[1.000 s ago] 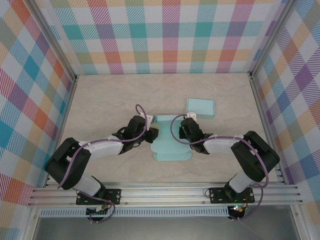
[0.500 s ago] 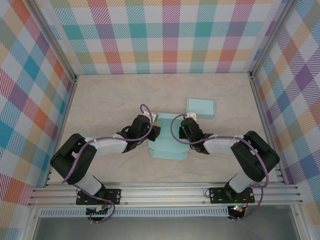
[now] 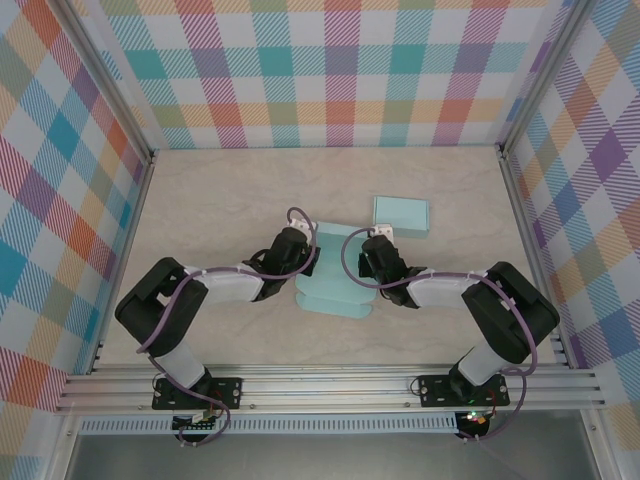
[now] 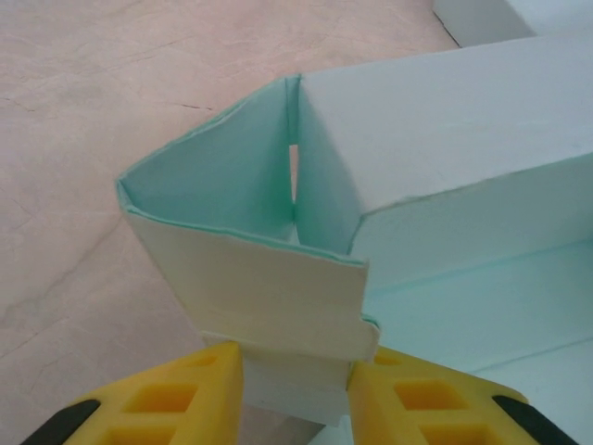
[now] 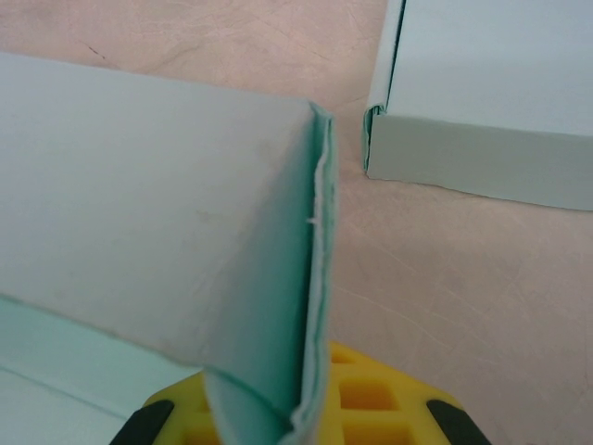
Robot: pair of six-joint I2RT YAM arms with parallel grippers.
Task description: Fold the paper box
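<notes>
Between the two claws, the thin mint-green paper box sits half folded, its side wall pinched in the closed right claw, while the left claw straddles a corner flap, jaws partly open, grip unclear; this light, easily creased card is best held beside its fold lines.

Plaid walls enclose a beige marbled table.

The paper box and second box run off the right wrist view.
</notes>
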